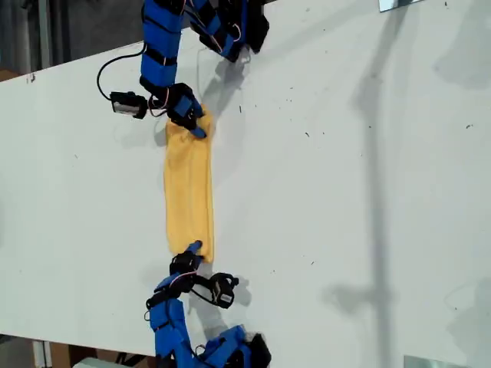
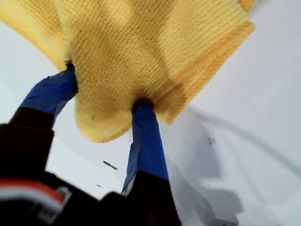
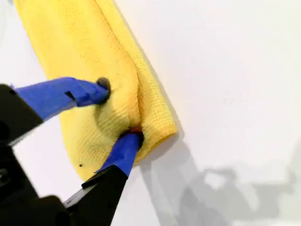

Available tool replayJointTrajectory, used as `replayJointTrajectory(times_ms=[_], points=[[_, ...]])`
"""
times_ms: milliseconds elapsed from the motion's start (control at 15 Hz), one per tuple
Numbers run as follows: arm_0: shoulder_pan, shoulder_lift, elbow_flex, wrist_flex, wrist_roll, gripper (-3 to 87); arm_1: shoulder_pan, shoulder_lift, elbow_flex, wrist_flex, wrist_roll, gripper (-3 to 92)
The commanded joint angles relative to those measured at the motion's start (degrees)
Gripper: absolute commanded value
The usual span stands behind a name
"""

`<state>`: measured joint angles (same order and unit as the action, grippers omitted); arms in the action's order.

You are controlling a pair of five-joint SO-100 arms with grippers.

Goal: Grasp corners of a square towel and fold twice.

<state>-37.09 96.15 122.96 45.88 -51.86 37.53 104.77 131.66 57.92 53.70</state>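
Pinching one end of the towel point(image 2: 155, 52), my first gripper point(image 2: 106, 87) had both blue fingers point(image 2: 148, 141) closed on bunched cloth, w/ a rounded corner point(image 2: 96, 132) hanging below the tips. My second gripper point(image 3: 118, 110) was likewise clamped on the other end, jaws narrow, cloth squeezed btwn them.

Exterior view showed what the wrist views didn't: the towel point(image 1: 189, 192) lay as a long narrow folded strip on the table point(image 1: 345, 192), one arm point(image 1: 161, 54) at its top end, another arm point(image 1: 173, 322) at its bottom end. Couldn't tell which was first or second. Wrist views alone showed the doubled layers and hem.

Table was white, scuffed w/ small dark marks, arm shadows falling toward the exterior view's right. A black cable point(image 1: 103, 73) looped near the top arm.
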Motion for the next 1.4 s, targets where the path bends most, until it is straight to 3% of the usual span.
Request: replayJointTrajectory(times_ms=[0,400,533,733,1000,1200,1267,1333], points=[[0.44,1.41,-0.88,-0.35,-0.09,27.8,0.62,3.16,-7.65,6.77,-0.53,37.0],[0.09,2.02,0.0,-0.7,-0.62,20.0,12.48,2.64,-13.18,15.12,-7.56,45.8],[-0.09,2.02,0.0,-0.79,-0.79,19.8,10.46,1.76,-11.78,14.41,-7.21,43.4],[-0.26,2.55,0.53,-0.62,-2.11,19.5,15.47,-4.31,-11.51,10.11,-9.49,35.6],[-7.38,33.93,26.02,-4.13,-7.47,19.5,19.51,-28.04,-23.03,9.23,-13.62,43.9],[-10.81,69.79,43.15,8.79,-10.02,19.4,18.63,-32.43,-29.53,11.43,-14.33,38.4],[-11.78,82.53,46.49,16.52,-10.72,19.3,18.02,-34.01,-31.29,11.87,-14.33,23.8],[-12.92,95.36,49.39,24.35,-10.99,19.8,18.19,-34.63,-31.99,12.3,-13.97,0.0]])
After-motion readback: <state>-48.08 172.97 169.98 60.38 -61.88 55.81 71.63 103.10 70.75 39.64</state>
